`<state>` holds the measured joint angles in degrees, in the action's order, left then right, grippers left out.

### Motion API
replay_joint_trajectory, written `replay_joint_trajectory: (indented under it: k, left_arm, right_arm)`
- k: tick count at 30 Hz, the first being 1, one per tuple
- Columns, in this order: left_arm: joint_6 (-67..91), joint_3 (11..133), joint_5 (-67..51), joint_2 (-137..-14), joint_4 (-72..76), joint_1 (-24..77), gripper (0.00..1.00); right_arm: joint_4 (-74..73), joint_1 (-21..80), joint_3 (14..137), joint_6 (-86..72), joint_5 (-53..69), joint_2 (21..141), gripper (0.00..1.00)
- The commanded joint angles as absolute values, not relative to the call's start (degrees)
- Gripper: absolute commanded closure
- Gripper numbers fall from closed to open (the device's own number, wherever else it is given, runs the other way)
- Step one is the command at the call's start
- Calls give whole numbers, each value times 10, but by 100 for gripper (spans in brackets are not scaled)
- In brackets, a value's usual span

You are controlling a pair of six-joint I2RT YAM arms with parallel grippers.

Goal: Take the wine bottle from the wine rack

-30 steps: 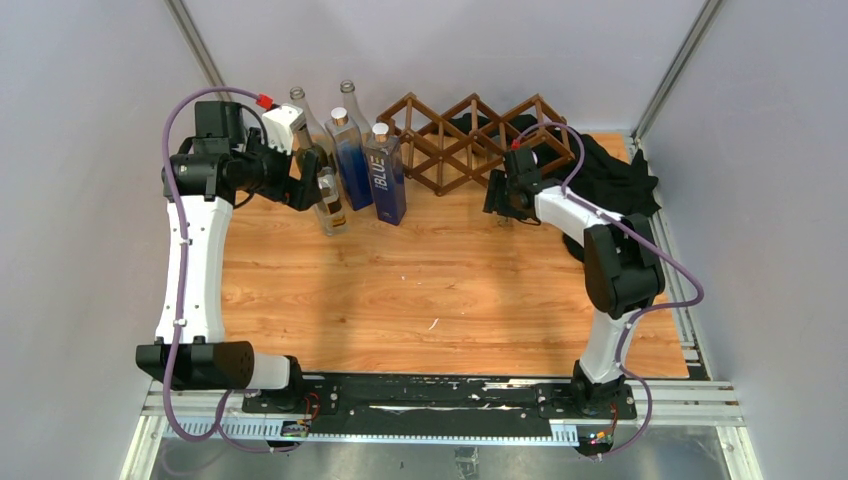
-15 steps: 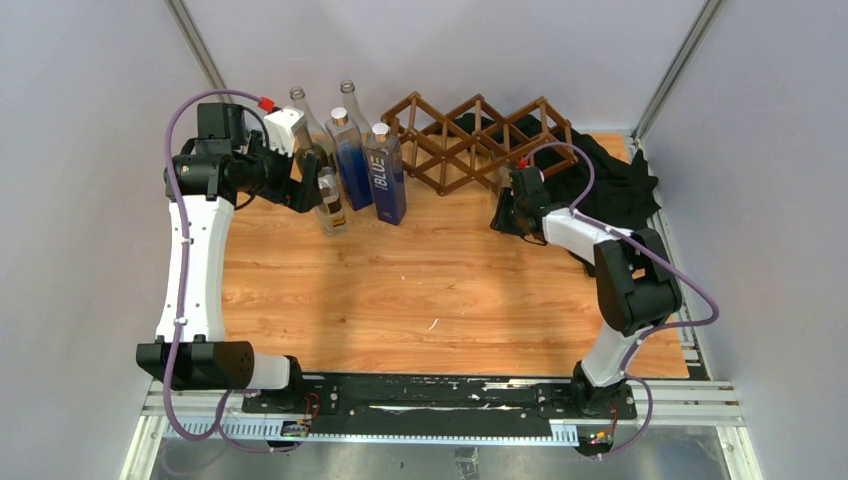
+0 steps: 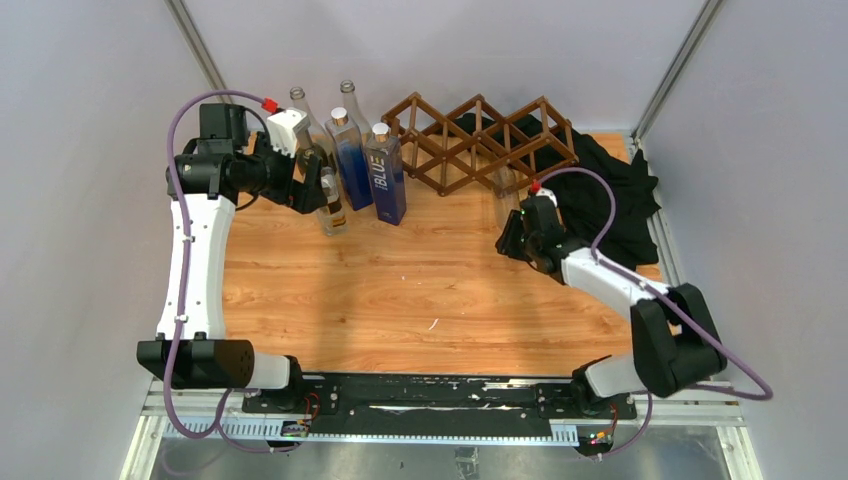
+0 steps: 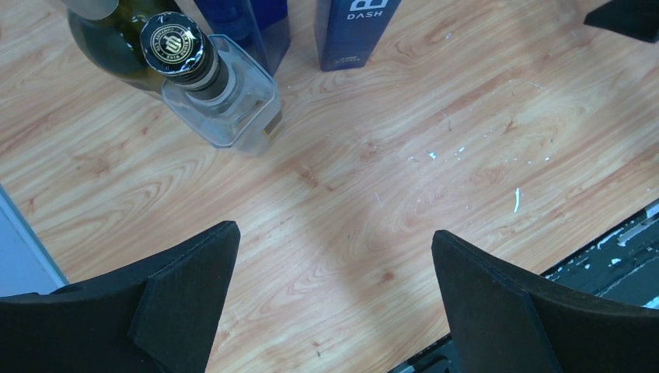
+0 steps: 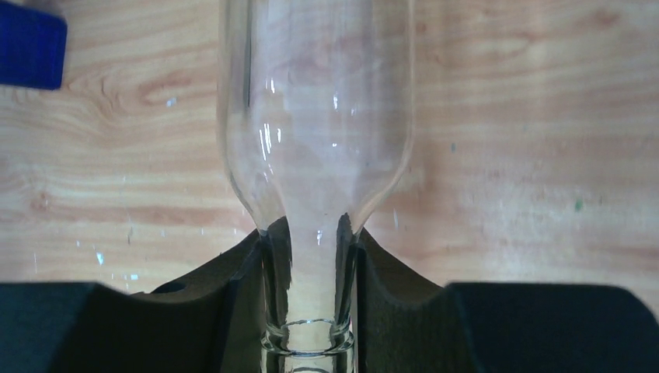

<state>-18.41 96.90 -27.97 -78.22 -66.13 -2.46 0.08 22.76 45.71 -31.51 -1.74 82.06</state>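
Right arm has drawn back from the rack (image 3: 470,140) toward the near side of the desk (image 3: 400,290), its elbow folding low on the right; a second ago its wrist was up against the lattice, and now the right hand (image 3: 517,233) sits well out over bare wood; the left arm has barely shifted.

Most of the task looks done; the clear bottle (image 5: 315,116) has come away with the hand, and the right wrist view shows only desk boards behind the glass, no slats; from above its base lies close to the rack's near edge, and I cannot tell whether it is fully free of the last cell; what is left, by my reading, is to finish the pull and set it down somewhere; the cells that can be seen look bare, though the cloth (image 3: 620,190) behind the rack hides part of the right end.

Right hand: closed down narrow on the bottle's neck just under the lip, a pad pressed to each side, the body reaching away toward the far side; left hand (image 4: 334,256): spread wide and holding nothing, hanging above the desk just near of a capped bottle (image 4: 221,101) and the blue bottles (image 3: 386,185) at the far left, touching none of them.
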Motion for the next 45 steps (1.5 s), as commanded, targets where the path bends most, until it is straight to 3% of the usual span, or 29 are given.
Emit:
replay_joint_trajectory:
  k: [1, 7, 16, 21, 28, 33, 39, 45]
  left_arm:
    - [-191, 971, -301, -787, -663, -28, 0]
    - [-201, 972, -327, -791, -663, -28, 7]
    - [-239, 960, -366, -789, -663, -21, 8]
    - [-330, 930, -355, -760, -663, 46, 0]
    - [-438, 840, -355, -714, -652, 128, 0]
    - [-454, 728, -329, -649, -558, 212, 0]
    - [-354, 598, -271, -587, -340, 311, 0]
    - [-351, 547, -252, -586, -277, 365, 0]
  right_arm:
    - [20, 252, 399, -349, -25, 741, 100]
    - [-20, 269, 361, -365, -38, 645, 100]
    - [-91, 276, 380, -359, -26, 572, 100]
    - [-133, 302, 414, -336, 27, 577, 100]
    - [-201, 373, 487, -308, 42, 600, 100]
    - [-231, 424, 533, -302, 49, 635, 100]
    - [-233, 479, 583, -287, 58, 679, 100]
    - [-205, 521, 625, -273, 92, 706, 100]
